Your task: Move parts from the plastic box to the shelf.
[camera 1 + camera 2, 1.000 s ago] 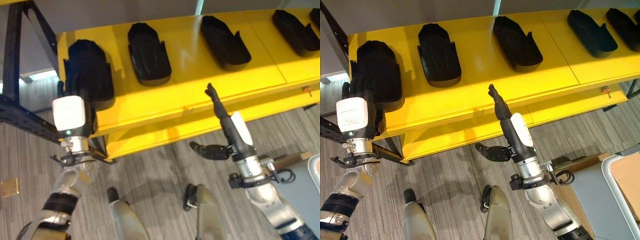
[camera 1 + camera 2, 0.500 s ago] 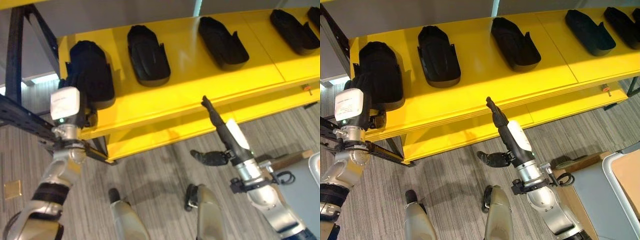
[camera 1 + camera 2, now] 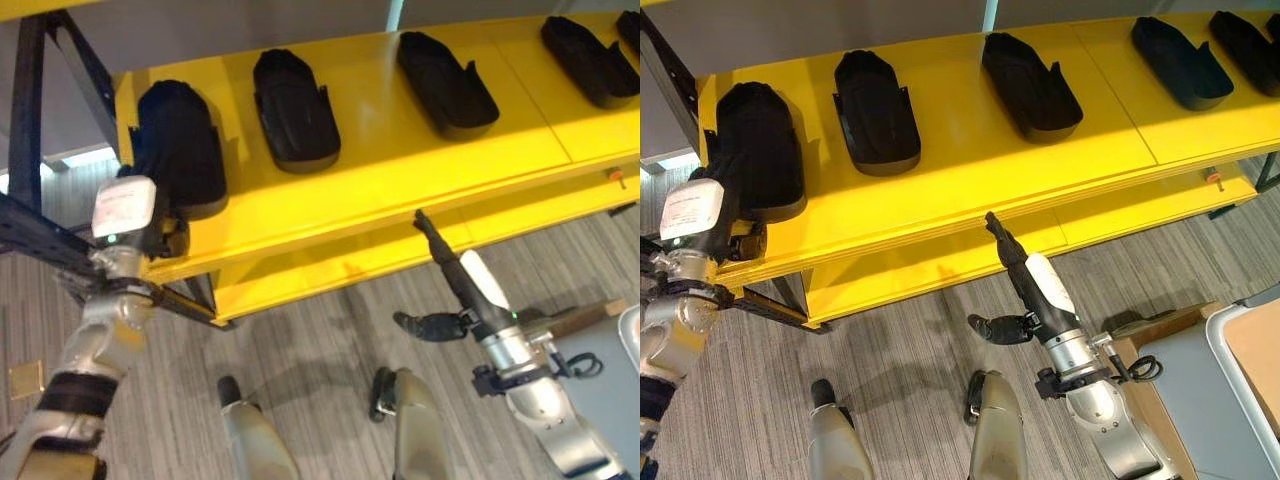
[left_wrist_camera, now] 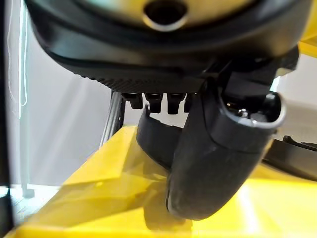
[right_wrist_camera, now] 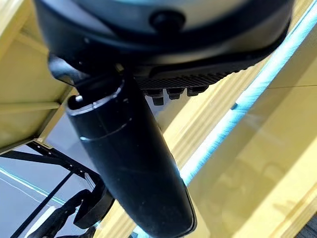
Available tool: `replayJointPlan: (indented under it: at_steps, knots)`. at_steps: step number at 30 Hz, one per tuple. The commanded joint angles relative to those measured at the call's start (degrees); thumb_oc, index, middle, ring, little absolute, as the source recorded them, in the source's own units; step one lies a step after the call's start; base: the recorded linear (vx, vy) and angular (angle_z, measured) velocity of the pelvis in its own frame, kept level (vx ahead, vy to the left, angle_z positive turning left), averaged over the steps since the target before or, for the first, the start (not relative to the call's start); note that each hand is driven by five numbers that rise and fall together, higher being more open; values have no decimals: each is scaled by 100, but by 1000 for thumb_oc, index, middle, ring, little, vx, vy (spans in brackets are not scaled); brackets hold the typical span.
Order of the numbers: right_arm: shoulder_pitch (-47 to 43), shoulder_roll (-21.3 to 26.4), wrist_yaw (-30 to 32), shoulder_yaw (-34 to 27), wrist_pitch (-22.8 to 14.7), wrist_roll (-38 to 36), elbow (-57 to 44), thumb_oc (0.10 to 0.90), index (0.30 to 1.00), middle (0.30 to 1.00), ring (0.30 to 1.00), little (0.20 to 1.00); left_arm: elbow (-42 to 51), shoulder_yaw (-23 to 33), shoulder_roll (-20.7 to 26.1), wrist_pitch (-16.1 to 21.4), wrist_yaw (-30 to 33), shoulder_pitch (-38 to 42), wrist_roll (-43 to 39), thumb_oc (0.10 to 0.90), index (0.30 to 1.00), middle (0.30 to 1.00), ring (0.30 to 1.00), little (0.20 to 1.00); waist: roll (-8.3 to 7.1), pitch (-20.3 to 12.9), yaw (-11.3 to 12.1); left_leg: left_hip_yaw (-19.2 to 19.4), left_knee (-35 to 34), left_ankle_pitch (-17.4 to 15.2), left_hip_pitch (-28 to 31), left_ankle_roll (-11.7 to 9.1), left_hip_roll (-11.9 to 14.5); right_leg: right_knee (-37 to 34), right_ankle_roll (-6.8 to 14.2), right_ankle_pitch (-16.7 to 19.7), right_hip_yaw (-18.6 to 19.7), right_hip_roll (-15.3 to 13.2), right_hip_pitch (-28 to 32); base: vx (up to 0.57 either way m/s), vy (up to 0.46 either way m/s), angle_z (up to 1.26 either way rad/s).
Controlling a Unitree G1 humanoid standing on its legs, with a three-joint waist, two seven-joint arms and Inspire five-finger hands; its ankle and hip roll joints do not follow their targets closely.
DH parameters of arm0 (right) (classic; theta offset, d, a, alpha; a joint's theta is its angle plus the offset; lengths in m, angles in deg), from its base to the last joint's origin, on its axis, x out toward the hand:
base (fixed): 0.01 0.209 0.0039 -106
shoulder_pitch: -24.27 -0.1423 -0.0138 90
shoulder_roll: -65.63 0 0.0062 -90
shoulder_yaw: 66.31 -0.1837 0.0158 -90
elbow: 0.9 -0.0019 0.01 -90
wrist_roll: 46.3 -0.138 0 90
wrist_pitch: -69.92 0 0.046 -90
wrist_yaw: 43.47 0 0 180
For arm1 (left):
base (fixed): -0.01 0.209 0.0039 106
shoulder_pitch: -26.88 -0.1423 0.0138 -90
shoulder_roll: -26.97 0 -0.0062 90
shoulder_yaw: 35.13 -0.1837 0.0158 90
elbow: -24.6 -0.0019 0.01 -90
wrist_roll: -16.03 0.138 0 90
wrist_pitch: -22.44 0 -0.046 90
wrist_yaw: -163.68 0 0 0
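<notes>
Several black moulded parts lie in a row on the yellow shelf (image 3: 380,160). The leftmost part (image 3: 185,140) sits near the shelf's left front corner. My left hand (image 3: 125,210) is at that corner, just in front of and left of this part, with its fingers straight and its thumb (image 4: 213,163) over bare yellow shelf, holding nothing. My right hand (image 3: 455,275) hangs open below the shelf's front edge, fingers pointing up at the edge and thumb (image 3: 425,325) stuck out sideways, empty.
Further parts (image 3: 295,105) (image 3: 447,82) (image 3: 590,60) lie along the shelf. A lower yellow board (image 3: 330,265) runs under it. A dark metal frame (image 3: 40,120) stands at the left. A white-rimmed box (image 3: 1230,350) and a grey bin (image 3: 1180,380) are at the lower right.
My left hand has moved only slightly and is still close to the leftmost part, which stays on the shelf. My right hand has sunk lower, its fingertips now below the shelf edge.
</notes>
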Motion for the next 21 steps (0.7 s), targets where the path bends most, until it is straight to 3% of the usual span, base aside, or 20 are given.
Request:
replayJointPlan:
  at_steps: [1, 13, 21]
  knots:
    - [-269, -273, 97, -519, -363, -278, -524, 900, 1000, 1000, 1000, 1000, 538, 536, 614, 140, 123, -121, 59, 900, 1000, 1000, 1000, 1000, -76, -417, -54, 49, -90, 568, -280, 246, -90, -606, 257, 579, 178, -192, 446, 0, 0, 0]
    - [-223, -353, -22, -720, -301, -303, -562, 900, 1000, 1000, 1000, 1000, 1944, 1715, 626, 467, -49, -1451, -205, 900, 1000, 1000, 1000, 1000, -1, -395, 56, 41, -96, 591, -267, 267, -95, -629, 234, 611, 177, -168, 474, 1, 0, 0]
    - [-215, -344, -24, -766, -308, -277, -637, 900, 1000, 1000, 1000, 1000, 2694, 2183, 485, 793, 45, -2038, -646, 900, 1000, 1000, 1000, 1000, 59, -394, 98, 32, -117, 613, -256, 295, -102, -630, 223, 615, 157, -151, 495, 4, -1, 0]
